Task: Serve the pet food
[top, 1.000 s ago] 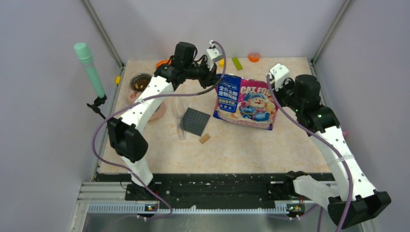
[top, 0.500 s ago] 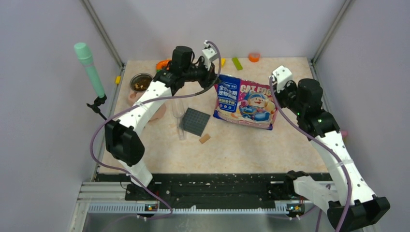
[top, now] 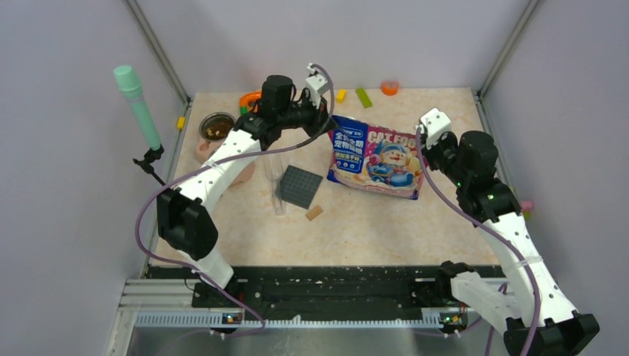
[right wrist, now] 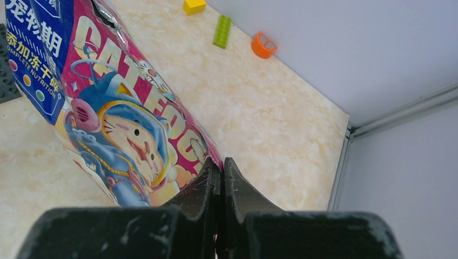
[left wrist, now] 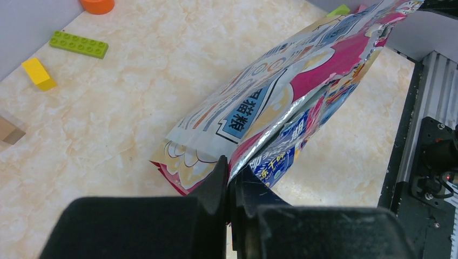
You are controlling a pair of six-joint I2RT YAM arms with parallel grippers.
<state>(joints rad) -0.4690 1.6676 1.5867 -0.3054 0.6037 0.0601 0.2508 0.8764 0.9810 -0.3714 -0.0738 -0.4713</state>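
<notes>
Grips the pet food bag (top: 377, 156) at both side edges, with the left gripper (left wrist: 229, 168) clamped on its silver-lined opened rim and the right gripper (right wrist: 221, 168) shut on its pink edge. Leaves open floor in front and little room toward the right wall (top: 564, 111). Lies toward the back of the beige marbled table (top: 386, 222), near a dark studded plate (top: 300, 186) and a tan block (top: 314, 213). Against a second ago, shows the bag's left corner still in place and the left elbow swung further left.
</notes>
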